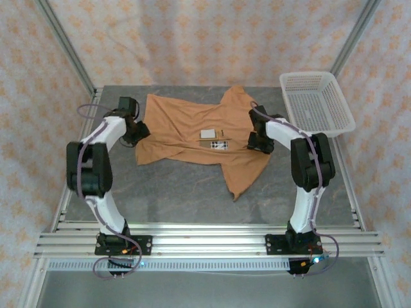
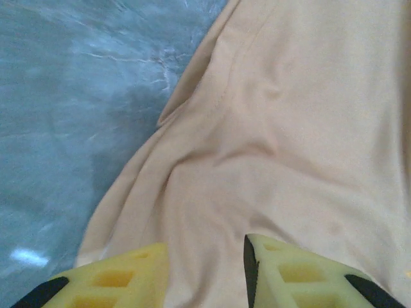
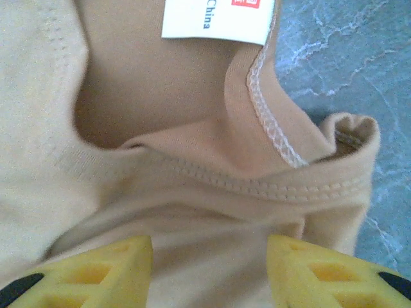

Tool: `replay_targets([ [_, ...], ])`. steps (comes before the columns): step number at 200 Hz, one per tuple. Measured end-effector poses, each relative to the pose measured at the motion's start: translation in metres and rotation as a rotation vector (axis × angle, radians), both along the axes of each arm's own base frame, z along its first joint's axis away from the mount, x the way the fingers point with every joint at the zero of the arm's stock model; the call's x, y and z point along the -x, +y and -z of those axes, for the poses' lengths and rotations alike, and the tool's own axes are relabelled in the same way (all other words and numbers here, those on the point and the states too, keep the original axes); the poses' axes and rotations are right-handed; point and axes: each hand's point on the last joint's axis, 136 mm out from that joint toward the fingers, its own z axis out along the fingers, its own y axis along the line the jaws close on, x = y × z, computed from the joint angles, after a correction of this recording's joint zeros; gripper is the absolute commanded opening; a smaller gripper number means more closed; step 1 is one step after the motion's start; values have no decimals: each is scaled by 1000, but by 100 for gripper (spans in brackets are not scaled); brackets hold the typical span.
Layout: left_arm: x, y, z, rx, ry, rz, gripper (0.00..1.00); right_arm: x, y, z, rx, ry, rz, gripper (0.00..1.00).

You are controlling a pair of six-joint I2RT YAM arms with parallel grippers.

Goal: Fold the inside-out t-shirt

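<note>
T-shirt: the inside-out t-shirt (image 1: 192, 128) lies spread across the far middle of the table (image 1: 180, 192), one flap trailing toward the near side right of centre.
Neck: the white label (image 3: 215, 19) and the stitched collar band (image 3: 289, 189) sit face up at the shirt's right part, the band bunched into a small fold.
Feel: from where I stand it looks light, limp knit cloth. It will sag, wrinkle and drag on the table, and it is in no way fragile.
Where to hold: I'd judge the seamed edges the best grip, the collar band or shoulder on the right and the hem edge on the left, since doubled cloth pinches more surely than one thin layer.
Left gripper: the left gripper (image 1: 137, 133) is at the shirt's left edge; its yellow fingers (image 2: 115, 279) stand apart with cloth lying below them, not pinched.
Right gripper: the right gripper (image 1: 259, 142) is over the collar, its fingers (image 3: 321, 273) spread apart and the band just beyond them.
Beyond: a white basket (image 1: 307, 75) sits at the far right corner, apart from the shirt.
</note>
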Motion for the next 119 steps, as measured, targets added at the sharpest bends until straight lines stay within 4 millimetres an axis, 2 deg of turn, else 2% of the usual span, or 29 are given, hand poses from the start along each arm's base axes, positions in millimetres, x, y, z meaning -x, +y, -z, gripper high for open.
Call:
replay_targets([
  [15,22,1,-27,-11,-61,-6,31,8,8,-19,-26,-36,-22,49],
  [30,43,-1,-37,-9,-89,-6,31,28,22,-41,-63,-79,-56,47],
  [42,60,-2,-27,-5,-66,-4,32,47,33,-56,-102,-107,-84,47],
  [54,76,-3,-5,-3,-4,-4,32,65,43,-63,-142,-124,-103,47],
  [77,98,-3,31,-2,106,-6,34,90,47,-59,-178,-109,-102,47],
  [92,101,-2,38,-9,128,-8,35,98,47,-52,-186,-82,-94,47],
  [119,89,1,35,-26,80,-15,36,103,48,-47,-191,-66,-92,47],
])
